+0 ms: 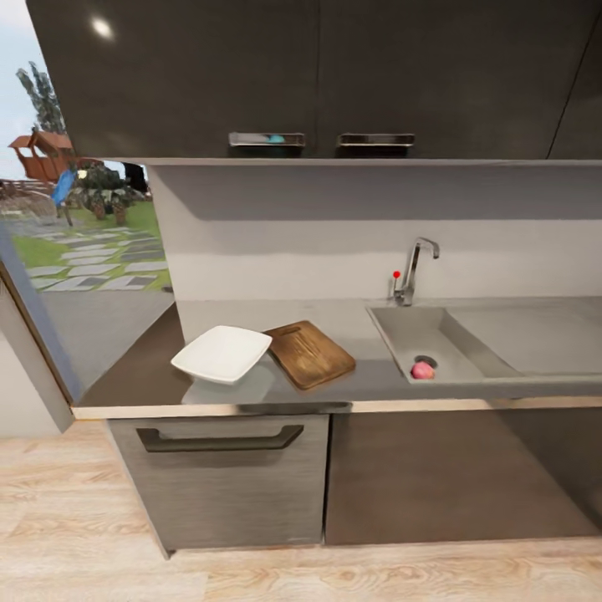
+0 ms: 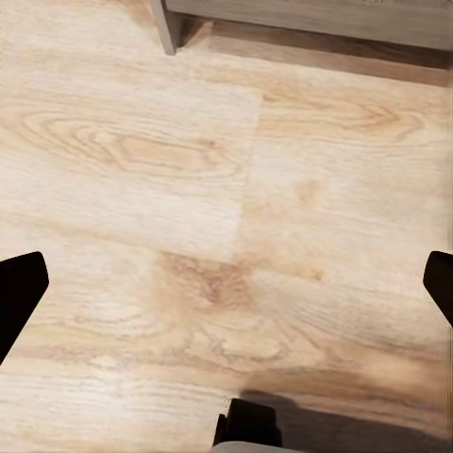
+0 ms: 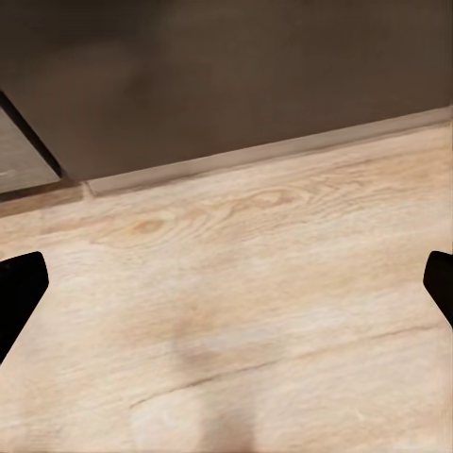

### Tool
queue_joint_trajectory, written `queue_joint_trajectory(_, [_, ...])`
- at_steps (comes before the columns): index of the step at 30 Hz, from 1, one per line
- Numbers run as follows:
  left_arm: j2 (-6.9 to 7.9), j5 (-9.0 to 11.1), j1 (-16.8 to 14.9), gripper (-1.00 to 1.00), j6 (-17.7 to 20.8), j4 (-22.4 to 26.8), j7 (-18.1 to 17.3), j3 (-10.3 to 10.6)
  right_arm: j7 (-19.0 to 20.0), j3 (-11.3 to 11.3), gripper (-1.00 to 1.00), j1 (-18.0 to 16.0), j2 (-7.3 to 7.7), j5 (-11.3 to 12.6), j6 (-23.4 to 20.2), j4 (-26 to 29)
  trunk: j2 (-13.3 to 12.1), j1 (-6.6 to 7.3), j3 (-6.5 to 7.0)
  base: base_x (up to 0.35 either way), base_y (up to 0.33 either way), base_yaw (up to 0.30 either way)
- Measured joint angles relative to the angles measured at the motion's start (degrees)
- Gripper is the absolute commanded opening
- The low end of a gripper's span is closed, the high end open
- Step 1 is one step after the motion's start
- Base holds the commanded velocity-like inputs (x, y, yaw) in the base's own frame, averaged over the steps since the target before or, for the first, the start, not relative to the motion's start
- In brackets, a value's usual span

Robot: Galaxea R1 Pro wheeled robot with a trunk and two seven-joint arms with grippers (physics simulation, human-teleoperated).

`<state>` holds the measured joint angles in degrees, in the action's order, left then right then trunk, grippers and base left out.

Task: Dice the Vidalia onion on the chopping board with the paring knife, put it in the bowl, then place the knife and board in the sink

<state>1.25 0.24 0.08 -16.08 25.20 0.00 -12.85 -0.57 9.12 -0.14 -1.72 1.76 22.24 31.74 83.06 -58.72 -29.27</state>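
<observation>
The grey countertop [image 1: 368, 380] crossed mid-frame; both grippers hung spread wide and empty over floor; reach the onion [image 1: 422, 369], lower right in the sink [image 1: 468, 355], from above.

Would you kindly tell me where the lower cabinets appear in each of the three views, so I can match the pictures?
Head view: the lower cabinets stand under the countertop, across the picture's lower part.
Left wrist view: a grey strip of them lies beyond the open left claw.
Right wrist view: their dark front lies beyond the open right claw.
Shared landmark: the light wooden floor at the cabinets' base.
</observation>
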Motion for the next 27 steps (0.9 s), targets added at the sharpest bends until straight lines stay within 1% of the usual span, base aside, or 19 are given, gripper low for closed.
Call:
queue_joint_trajectory(5, [0.08, 0.00, 0.00, 1.00, 0.01, 0.06, 0.00, -0.03, 0.10, -0.14, 1.00, 0.01, 0.08, -0.07, 0.02, -0.01, 0.00, -0.01, 0.00, 0.029, -0.052, 0.031])
queue_joint_trajectory(27, [0.08, 0.00, 0.00, 1.00, 0.01, 0.02, 0.00, -0.01, 0.46, -0.34, 1.00, 0.01, 0.28, -0.48, 0.06, -1.24, 0.00, -0.01, 0.00, 0.001, -0.001, 0.001])
